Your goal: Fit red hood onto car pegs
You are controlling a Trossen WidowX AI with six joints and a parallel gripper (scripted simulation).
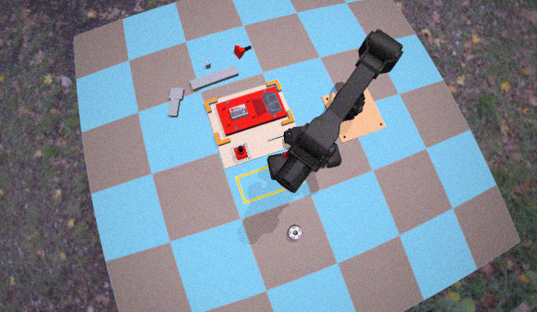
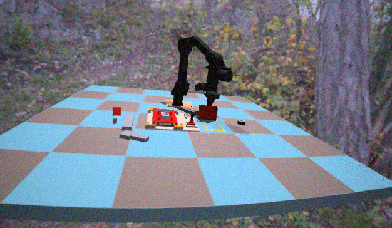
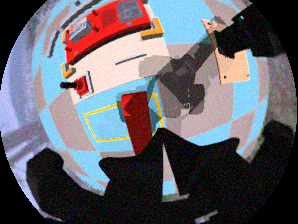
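Observation:
The red hood (image 1: 286,154) (image 2: 208,112) (image 3: 137,120) stands on edge on the table at the right end of the yellow outline (image 1: 240,190) (image 2: 216,129) (image 3: 91,127). The arm hides most of it in the top view. The red chassis (image 1: 233,129) (image 2: 155,119) (image 3: 92,44) sits in the jig (image 1: 257,148) (image 3: 115,70) with the grey engine block (image 1: 238,111) (image 3: 80,29) on its deck. My gripper (image 2: 210,104) (image 3: 161,129) is shut and empty, pointing down. Its tips are close to the hood's upper edge; whether they touch it, I cannot tell.
A red piece with a black stem (image 1: 240,151) (image 2: 191,122) (image 3: 82,85) stands on the jig board. Grey bars (image 1: 214,78) (image 2: 127,122) and another red piece (image 1: 239,51) (image 2: 116,111) lie beyond the chassis. A small round wheel (image 1: 292,231) (image 2: 241,122) lies apart.

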